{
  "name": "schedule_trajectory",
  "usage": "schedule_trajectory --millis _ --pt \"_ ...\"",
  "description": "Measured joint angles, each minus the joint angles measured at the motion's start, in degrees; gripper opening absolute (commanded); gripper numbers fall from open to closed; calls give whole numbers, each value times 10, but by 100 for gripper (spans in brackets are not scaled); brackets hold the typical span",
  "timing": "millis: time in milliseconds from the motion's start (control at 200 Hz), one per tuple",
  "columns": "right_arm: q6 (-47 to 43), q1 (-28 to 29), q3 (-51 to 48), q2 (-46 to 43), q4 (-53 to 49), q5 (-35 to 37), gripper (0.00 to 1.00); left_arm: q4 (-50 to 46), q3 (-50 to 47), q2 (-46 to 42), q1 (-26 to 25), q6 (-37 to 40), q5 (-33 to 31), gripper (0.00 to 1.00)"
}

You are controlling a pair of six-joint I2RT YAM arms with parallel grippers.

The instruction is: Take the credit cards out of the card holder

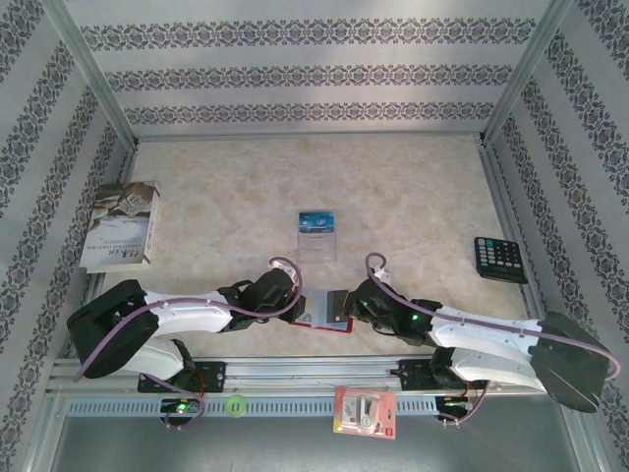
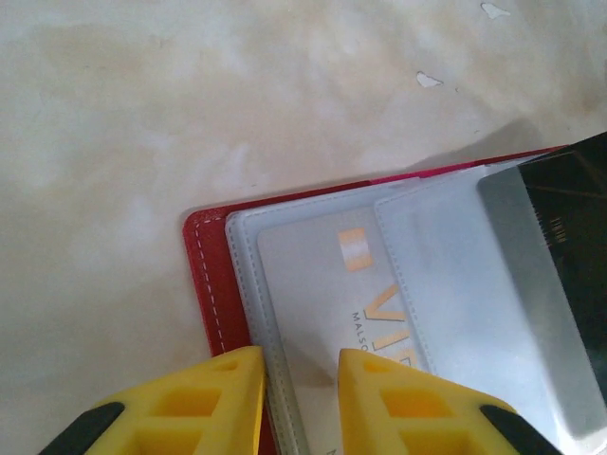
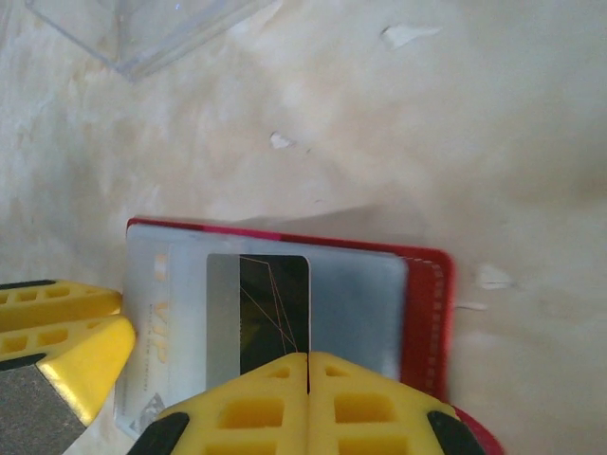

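The red card holder [image 1: 329, 313] lies open on the table between both grippers; its red border [image 2: 204, 275] frames clear pockets. A pale credit card marked VIP [image 2: 322, 284] sits in the left pocket, and a dark, grey-striped card [image 3: 270, 303] is held clear of the right pocket. My left gripper [image 2: 301, 365] stands a little open over the left half, with one finger by the pocket's stitched edge and the other on the VIP card. My right gripper [image 3: 309, 358] is shut, its tips holding the dark card's near edge. A blue card [image 1: 317, 222] stands in the clear stand.
The clear plastic stand [image 1: 317, 241] is just beyond the card holder. A book [image 1: 123, 224] lies at the far left and a black calculator [image 1: 500, 258] at the right. A red-and-white blister pack [image 1: 365, 411] and a green ring [image 1: 235, 404] lie near the arm bases.
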Motion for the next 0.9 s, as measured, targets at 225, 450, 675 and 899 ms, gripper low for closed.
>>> schedule_trajectory --millis 225,450,675,899 --pt "-51 -2 3 -73 -62 23 0 -17 -3 -29 0 0 -2 40" --pt "-156 -42 56 -127 -82 -18 0 -44 -3 -155 0 22 -10 63" --pt "-226 -66 86 -126 -26 -95 0 -16 -18 -235 6 46 21 73" --pt "-216 -101 78 -93 127 -177 0 96 -92 -287 62 30 101 56"
